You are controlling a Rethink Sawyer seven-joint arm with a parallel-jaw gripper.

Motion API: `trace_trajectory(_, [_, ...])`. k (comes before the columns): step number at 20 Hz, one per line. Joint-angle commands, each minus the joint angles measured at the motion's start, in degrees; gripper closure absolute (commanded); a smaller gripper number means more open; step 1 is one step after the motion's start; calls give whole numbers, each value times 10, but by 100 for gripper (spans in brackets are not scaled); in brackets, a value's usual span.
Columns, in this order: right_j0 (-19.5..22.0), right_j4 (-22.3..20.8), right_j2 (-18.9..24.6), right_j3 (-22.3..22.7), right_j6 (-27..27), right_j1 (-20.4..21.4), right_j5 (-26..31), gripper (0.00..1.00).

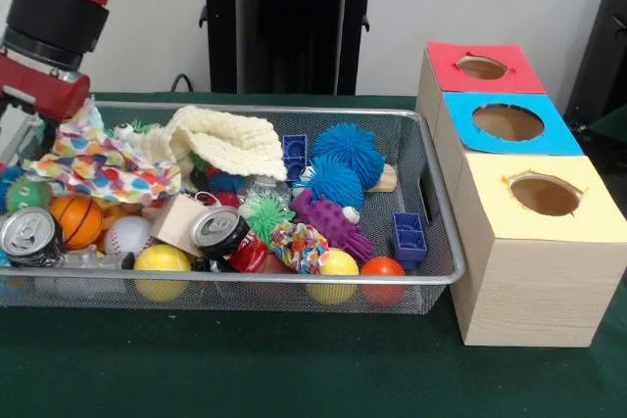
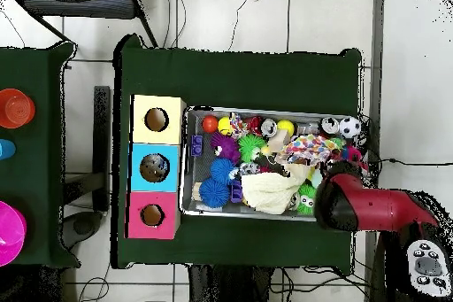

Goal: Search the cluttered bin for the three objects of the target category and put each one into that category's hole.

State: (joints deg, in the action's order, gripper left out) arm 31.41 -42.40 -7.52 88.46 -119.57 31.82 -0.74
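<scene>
The silver wire-mesh bin (image 1: 294,110) holds a heap of toys and also shows in the overhead view (image 2: 184,161). The red-topped box with its round hole (image 1: 481,68) stands farthest back in the row of boxes right of the bin; it also shows in the overhead view (image 2: 152,215). My gripper (image 1: 22,134) hangs below the red and black arm (image 1: 54,17) at the bin's left end, right beside a raised fold of multicoloured cloth (image 1: 98,159). Its opening is hidden. In the overhead view the arm (image 2: 354,203) covers the gripper.
The blue-topped box's hole (image 1: 507,121) and the yellow-topped box's hole (image 1: 545,194) are nearer in the same row. The bin holds a cream knit cloth (image 1: 230,139), blue spiky balls (image 1: 348,147), a purple spiky toy (image 1: 328,217), two cans (image 1: 217,230), a basketball (image 1: 75,219), yellow balls (image 1: 162,261) and blue bricks (image 1: 409,237).
</scene>
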Motion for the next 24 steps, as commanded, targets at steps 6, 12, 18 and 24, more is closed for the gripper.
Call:
trace_trajectory(6, [12,-4,65,27,42,41,100,0])
trace_trajectory(12, [37,51,98,102,131,154,253,0])
trace_trajectory(18, [60,85,147,113,187,219,339,0])
trace_trajectory(24, [138,173,253,179,187,247,360,0])
